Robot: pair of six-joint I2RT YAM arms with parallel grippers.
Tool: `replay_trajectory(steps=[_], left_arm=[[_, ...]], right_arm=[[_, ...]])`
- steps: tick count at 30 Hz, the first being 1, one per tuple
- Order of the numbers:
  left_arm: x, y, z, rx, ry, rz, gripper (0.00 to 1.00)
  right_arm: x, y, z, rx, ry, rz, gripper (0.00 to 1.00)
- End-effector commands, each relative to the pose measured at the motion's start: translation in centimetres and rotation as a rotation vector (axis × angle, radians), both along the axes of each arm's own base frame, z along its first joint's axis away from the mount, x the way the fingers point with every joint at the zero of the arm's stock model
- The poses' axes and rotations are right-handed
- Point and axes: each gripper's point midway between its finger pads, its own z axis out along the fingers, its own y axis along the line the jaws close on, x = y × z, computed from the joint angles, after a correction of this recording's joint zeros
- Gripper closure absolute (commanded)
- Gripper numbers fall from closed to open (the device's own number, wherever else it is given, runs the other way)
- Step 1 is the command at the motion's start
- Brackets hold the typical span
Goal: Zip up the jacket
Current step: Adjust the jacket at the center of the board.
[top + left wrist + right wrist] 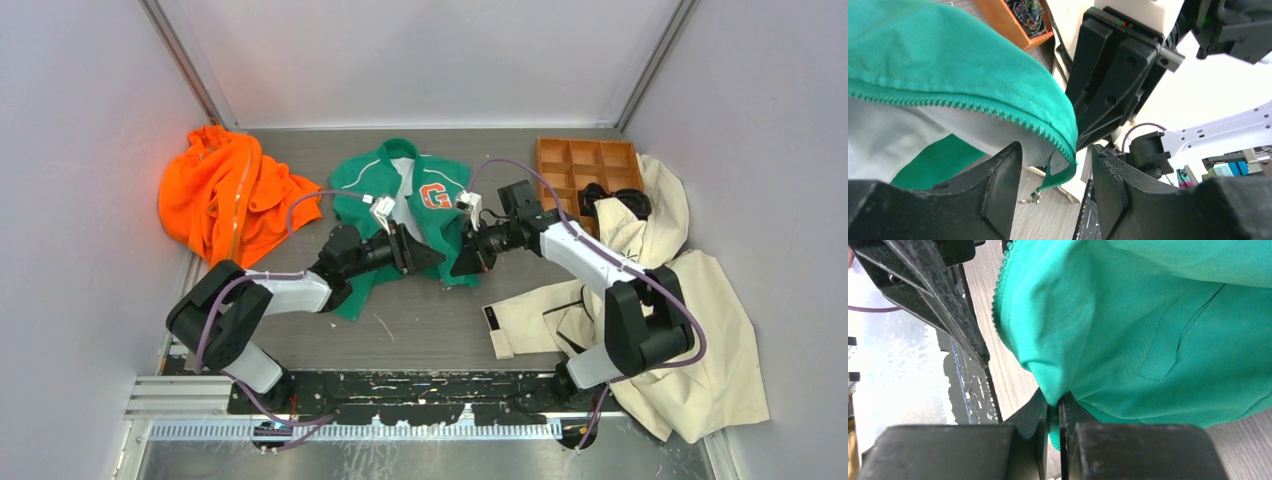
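Green track jacket (433,197), one, centre frame, collar toward top edge, long axis vertical; left gripper (1055,167) spread astride hem, right gripper (1053,412) pinching fabric.

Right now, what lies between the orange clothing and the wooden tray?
The green jacket lies spread there, between the orange garment and the wooden tray. The top view shows it plainly.
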Motion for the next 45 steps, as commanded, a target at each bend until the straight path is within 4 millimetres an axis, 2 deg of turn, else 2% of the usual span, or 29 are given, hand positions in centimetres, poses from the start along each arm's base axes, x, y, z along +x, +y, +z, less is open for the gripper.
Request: replay_trajectory(steps=[1, 6, 10, 13, 16, 17, 21, 25, 28, 31, 33, 40, 45], left_arm=[[-0.6, 0.8, -0.2, 0.027, -0.078, 0.029, 0.46], [-1.3, -0.4, -1.3, 0.052, -0.079, 0.007, 0.47], [-0.9, -1.0, -1.8, 0.062, -0.068, 0.000, 0.61], [-1.0, -1.5, -1.6, 0.058, -0.067, -0.031, 0.72], [-1.1, -1.8, -1.7, 0.061, -0.063, -0.046, 0.96], [-1.1, -1.8, -1.8, 0.061, -0.061, -0.046, 1.00], [-1.2, -1.6, -0.9, 0.010, -0.081, -0.035, 1.00], [-1.6, -1.9, -0.4, -0.039, -0.071, -0.057, 1.00], [-1.6, -2.2, 0.0, -0.064, -0.026, -0.069, 1.00], [-1.7, -2.6, 0.9, -0.089, 0.000, -0.081, 1.00], [-1.8, -3.1, 1.5, -0.099, 0.012, -0.091, 1.00], [-1.6, -4.4, 1.7, -0.098, 0.072, -0.100, 1.00], [-1.4, -4.5, 1.4, -0.095, 0.080, -0.094, 1.00]], right_arm=[[-0.6, 0.5, 1.3, 0.038, 0.032, 0.064, 0.96], [-0.9, 0.5, 1.0, 0.033, 0.058, 0.086, 0.96], [-1.0, 0.4, 1.0, 0.026, 0.054, 0.092, 0.96], [-0.7, 0.2, 0.8, 0.008, 0.048, 0.079, 0.95], [-0.5, 0.2, 0.7, -0.005, 0.040, 0.072, 0.90], [-0.4, 0.0, 0.7, -0.014, 0.033, 0.068, 0.86], [-0.3, -1.0, 1.8, -0.045, -0.033, 0.068, 0.67], [0.2, -2.8, 4.0, -0.021, -0.118, 0.012, 0.43], [0.7, -4.4, 5.9, -0.001, -0.189, -0.043, 0.33], [0.3, -5.1, 6.8, 0.027, -0.207, -0.061, 0.31], [-0.3, -4.9, 6.6, 0.050, -0.185, -0.044, 0.28], [0.3, -4.0, 3.6, -0.054, -0.102, -0.059, 0.28], [0.7, -3.7, 2.2, -0.104, -0.070, -0.063, 0.35]])
